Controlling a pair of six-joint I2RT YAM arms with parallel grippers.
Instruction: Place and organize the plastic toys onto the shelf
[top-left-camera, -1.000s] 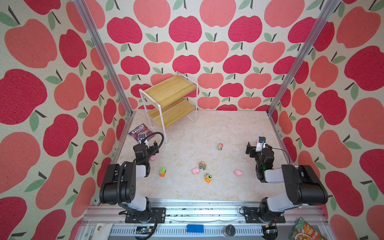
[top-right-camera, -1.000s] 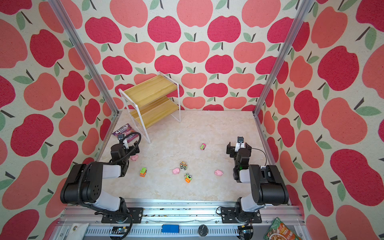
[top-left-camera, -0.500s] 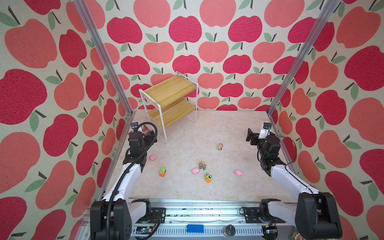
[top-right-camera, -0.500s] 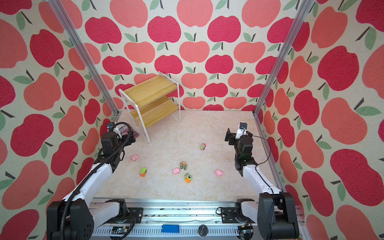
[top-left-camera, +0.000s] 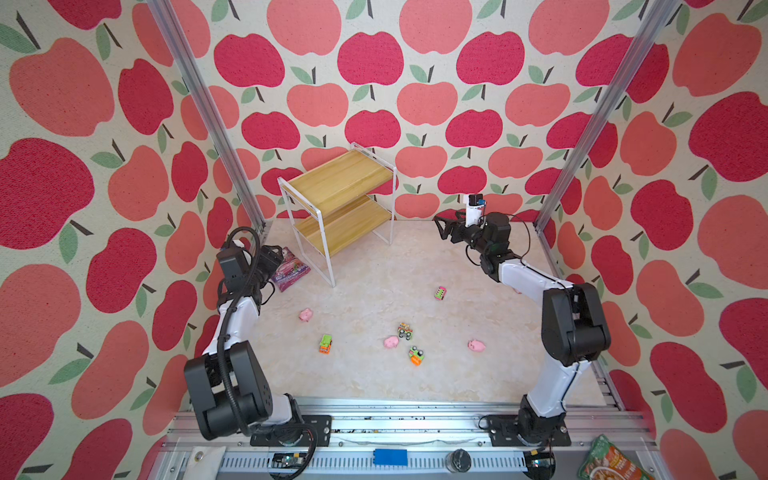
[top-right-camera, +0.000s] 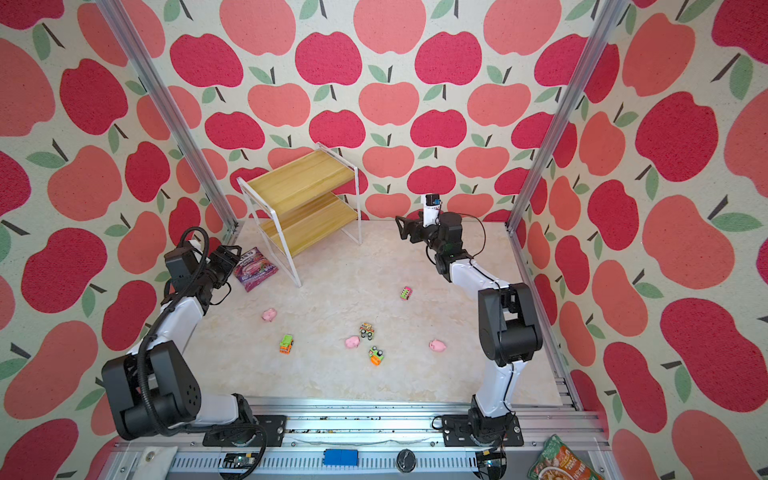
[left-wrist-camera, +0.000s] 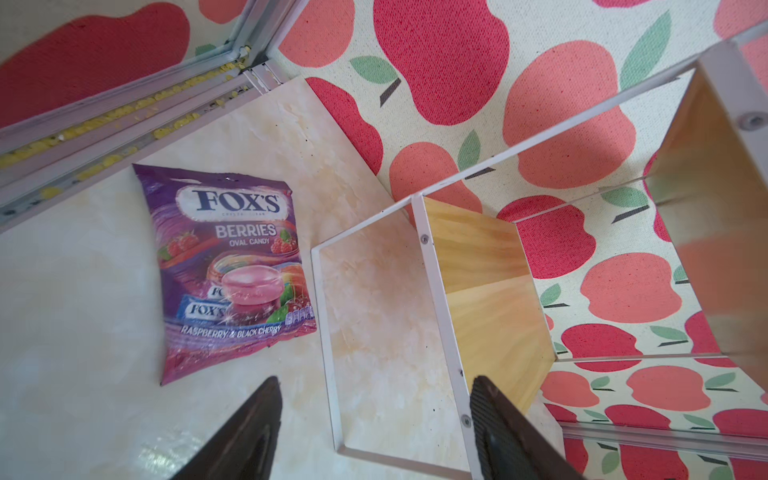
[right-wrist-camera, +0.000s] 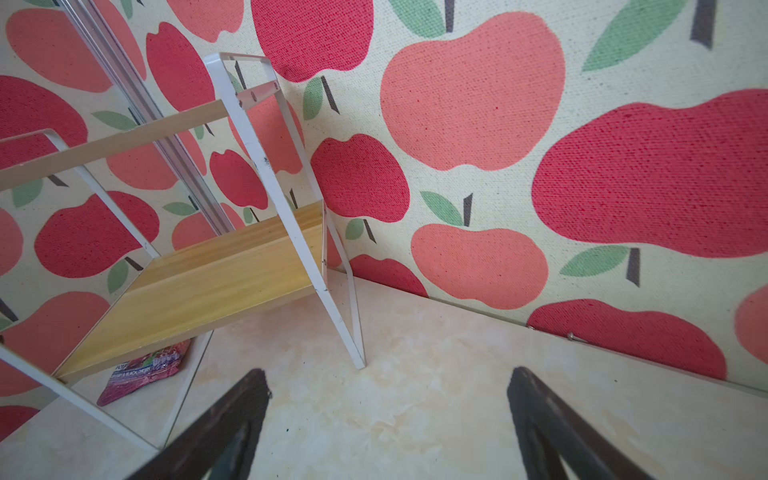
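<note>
- Left end effector (left-wrist-camera: 374, 386) hangs above the counter (top-left-camera: 374, 386), its jaws partly apart and gripping nothing. The near leg of the shelf (top-left-camera: 340, 183) is right ahead of it and a purple candy bag (left-wrist-camera: 228, 266) lies just beside it.
- Right end effector (right-wrist-camera: 388, 374), jaws spread wide and equally empty, faces the opposite end of the shelf from near by, so your two arms bracket the rack.
- Judged from that pose, you look set to deal with the shelf itself rather than to collect anything; both its boards are bare.
- Every toy lies well apart from both end effectors, back toward the arm bases. A pink pig (top-left-camera: 306, 315) is nearest the left one and a pink-and-green car (top-left-camera: 440, 293) nearest the right.
- Farther back are a green-and-orange truck (top-left-camera: 325, 344), a yellow car (top-left-camera: 404, 331), a second pig (top-left-camera: 391, 342), a green car (top-left-camera: 416, 355) and a third pig (top-left-camera: 476, 345). A fourth pig cannot be made out with certainty.
- Your counter is pale, marbled and flat, with a slight sheen.
- Apple-print walls (top-left-camera: 478, 104) close in three sides, with aluminium posts (top-left-camera: 582, 137) at the rear corners. The shelf stands angled near the back wall.
</note>
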